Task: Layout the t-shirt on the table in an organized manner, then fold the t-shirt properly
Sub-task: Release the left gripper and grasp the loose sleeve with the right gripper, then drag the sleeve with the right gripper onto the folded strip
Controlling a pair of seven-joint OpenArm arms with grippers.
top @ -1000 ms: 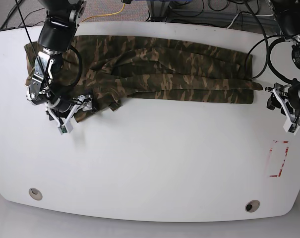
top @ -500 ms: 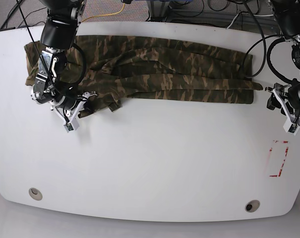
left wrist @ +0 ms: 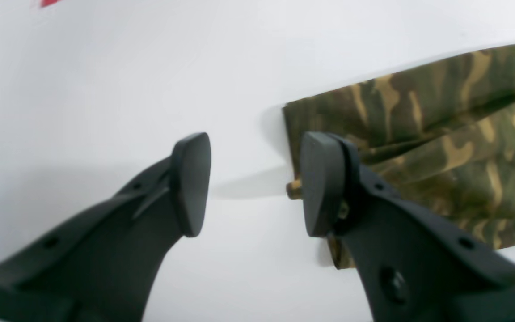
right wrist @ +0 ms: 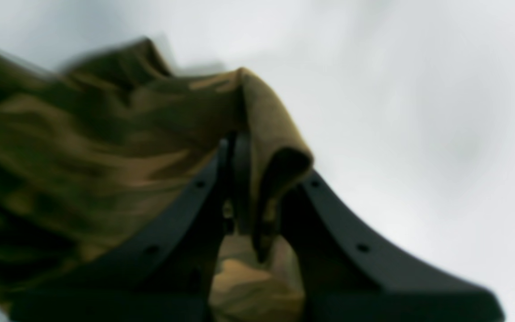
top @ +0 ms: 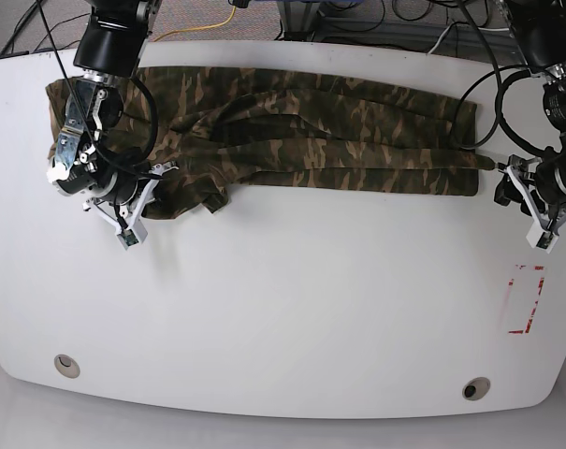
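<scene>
The camouflage t-shirt (top: pixel 311 136) lies bunched in long folds across the far half of the white table (top: pixel 292 318). My right gripper (top: pixel 142 210) is at the shirt's near left edge. The blurred right wrist view shows this gripper (right wrist: pixel 239 147) shut on a fold of the t-shirt (right wrist: pixel 83 156). My left gripper (top: pixel 518 201) hangs just past the shirt's right end. In the left wrist view it (left wrist: pixel 255 183) is open with bare table (left wrist: pixel 150 67) between its fingers. The t-shirt's corner (left wrist: pixel 441 147) lies right beside one fingertip (left wrist: pixel 320 183).
A red rectangular outline (top: pixel 526 299) marks the table near the right edge, and its corner (left wrist: pixel 49 2) shows in the left wrist view. Two small round holes (top: pixel 66 365) (top: pixel 475 388) sit near the front edge. Cables (top: pixel 357 19) run behind the table.
My right gripper went from open to shut on the shirt's near left edge and drew slightly back to the left. The left gripper barely shifted.
</scene>
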